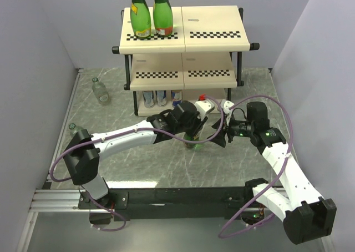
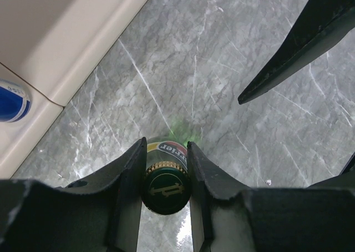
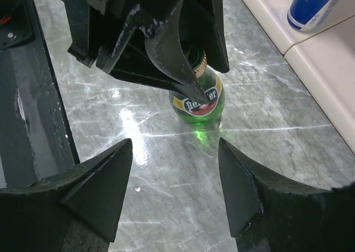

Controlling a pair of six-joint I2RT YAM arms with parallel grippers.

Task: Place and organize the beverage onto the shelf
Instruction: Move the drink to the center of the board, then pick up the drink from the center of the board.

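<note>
Black fingers of the left gripper point(image 2: 166, 147) press against both sides of the neck of a green glass bottle with a gold-rimmed dark cap and a red-and-yellow label point(image 2: 166, 190), gripping it just under the cap. That bottle point(image 3: 203, 103) stands upright on the grey marbled table point(image 1: 138, 169), in front of the shelf's lowest tier and near it.

Just beside it, the right gripper point(image 3: 175, 145) faces the bottle with its two pointed fingers spread apart, empty and touching nothing.

Behind both arms stands the three-tier shelf of cream boards with black-and-white checkered front strips on a black tube frame point(image 1: 216, 19). Two tall green glass bottles with yellow and orange labels point(image 1: 151, 16) stand side by side on the left half of its top board. A row of blue-and-silver cans point(image 1: 161, 98) stands on the bottom board. A clear glass bottle point(image 1: 100, 91) stands upright on the table, left of the shelf.
</note>
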